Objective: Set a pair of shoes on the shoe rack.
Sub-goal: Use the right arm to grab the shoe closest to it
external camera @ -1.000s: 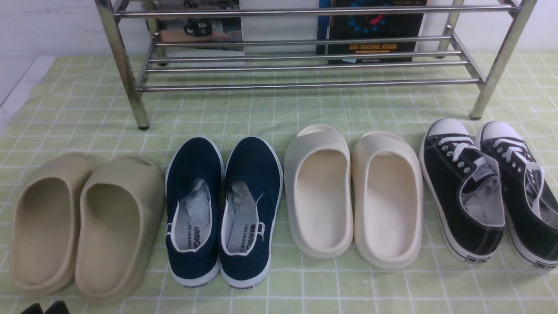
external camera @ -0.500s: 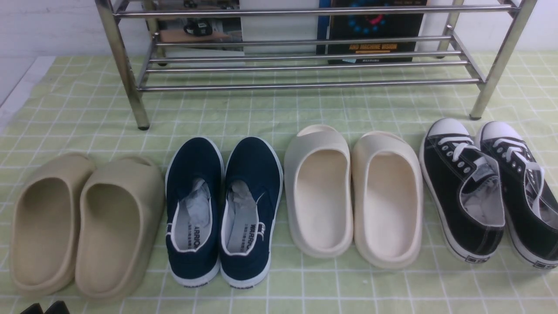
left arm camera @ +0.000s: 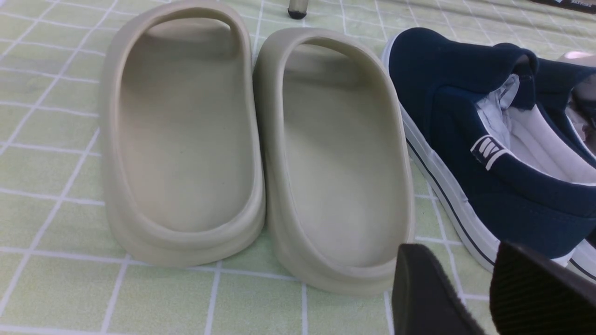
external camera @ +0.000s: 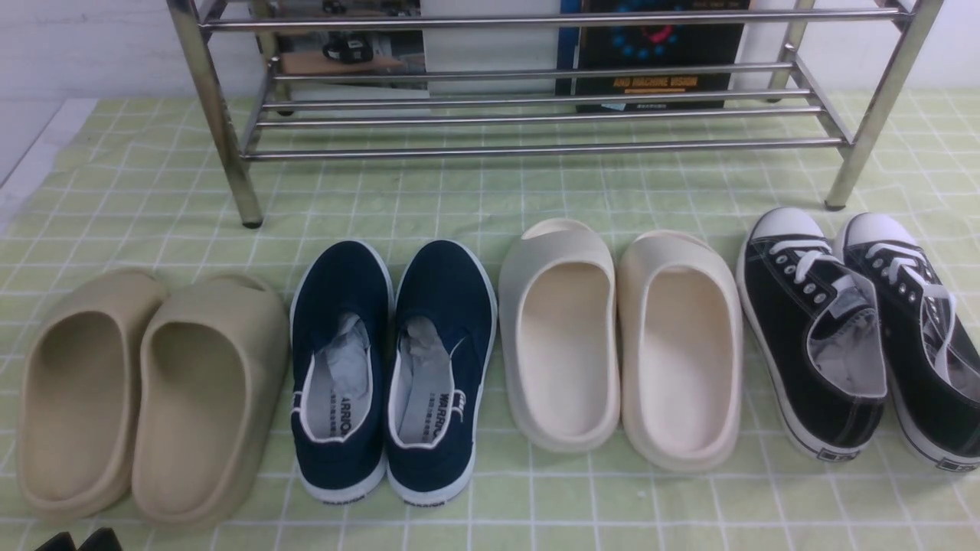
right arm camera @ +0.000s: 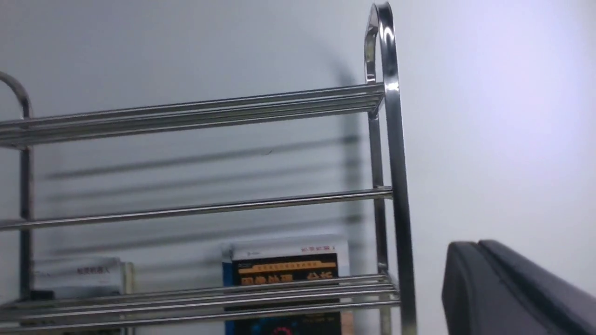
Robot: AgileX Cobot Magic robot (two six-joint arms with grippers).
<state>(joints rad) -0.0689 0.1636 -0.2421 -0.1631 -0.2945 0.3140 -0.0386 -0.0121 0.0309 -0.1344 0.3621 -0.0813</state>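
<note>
The pair of shoes I'm after, the black lace-ups, sits at the far right end of the row on the green checked cloth. The two touch side by side, toes pointing at the shoe rack, just short of its right front leg. My left gripper hangs low at the opposite end, near the heels of the tan slides. Its jaws are parted with nothing between them. The navy slip-ons and the cream slides lie between it and the sneakers, so it is well apart from them. My right gripper is clenched, pads pressed together on nothing. Its camera faces the rack's right end and the wall, with no sneakers in sight, so I cannot tell how near it is to them.
</note>
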